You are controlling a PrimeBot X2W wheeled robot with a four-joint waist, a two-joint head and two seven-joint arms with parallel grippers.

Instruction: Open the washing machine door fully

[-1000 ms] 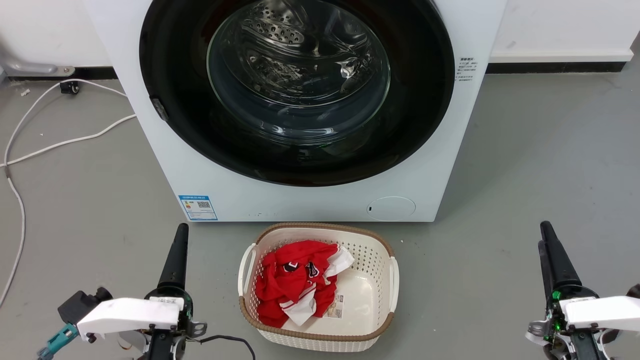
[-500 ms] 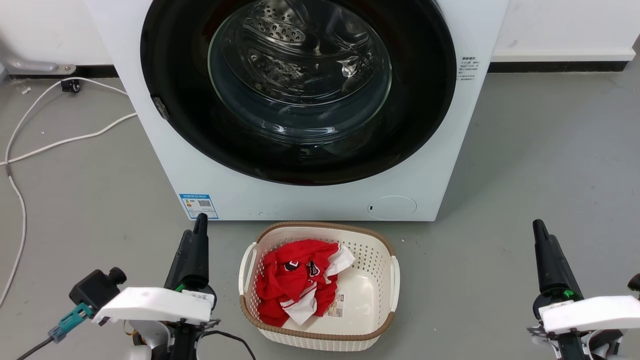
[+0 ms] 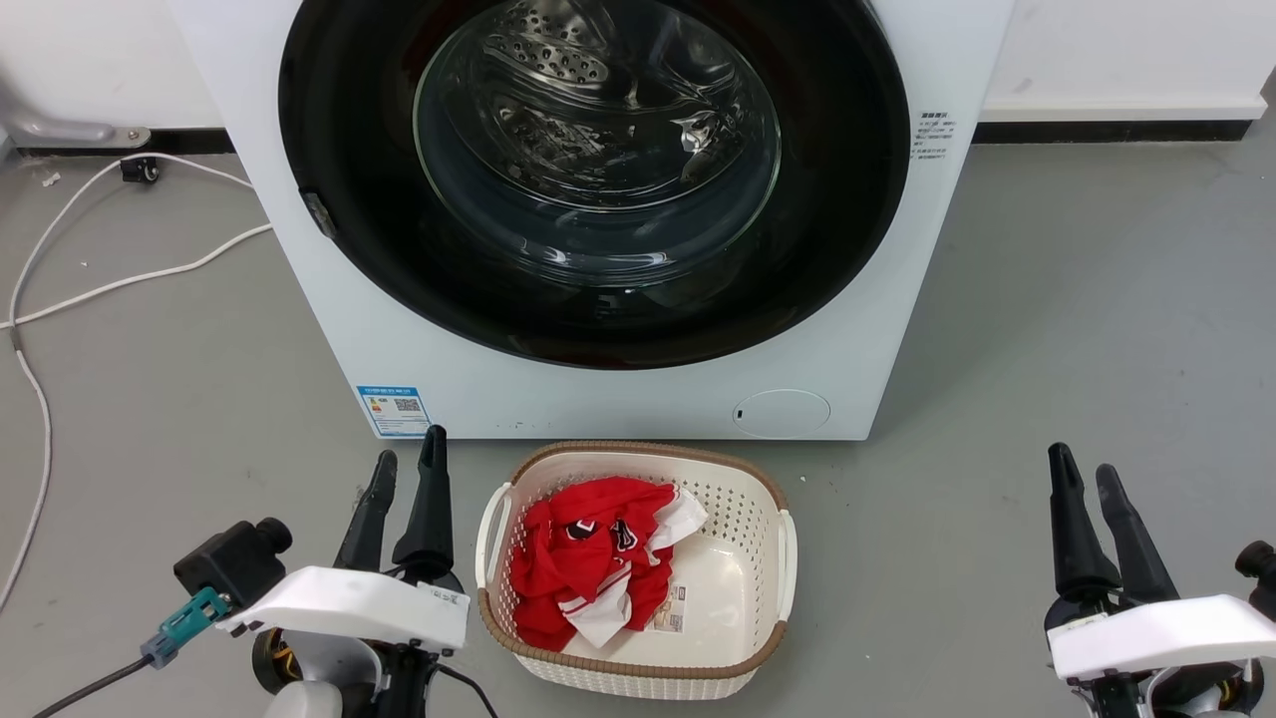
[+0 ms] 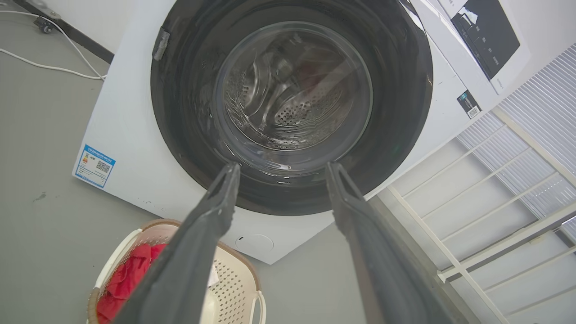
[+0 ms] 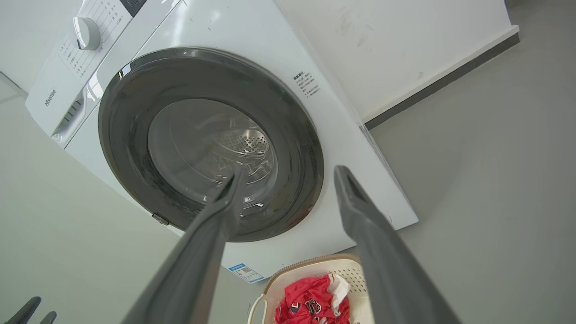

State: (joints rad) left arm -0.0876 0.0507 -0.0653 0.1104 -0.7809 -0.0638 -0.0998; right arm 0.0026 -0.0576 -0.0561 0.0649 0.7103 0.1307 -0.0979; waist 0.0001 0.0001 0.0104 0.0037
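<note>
The white washing machine stands straight ahead. Its round black washing machine door lies shut, flush on the front, and the steel drum shows through its glass bowl. A small grey latch piece sits on the door's left edge. My left gripper hovers open over the floor, just below the blue label and left of the basket. My right gripper is open at the lower right, well clear of the machine. Both wrist views look up at the door between spread fingers, with nothing held.
A cream laundry basket holding red and white clothes sits on the floor right before the machine. White cables trail across the grey floor at the left. A round white filter cover is low on the front. A white rack stands beside the machine.
Both grippers have stayed open. The left gripper has moved forward and to the right, towards the machine's lower left corner. The door has not moved.
</note>
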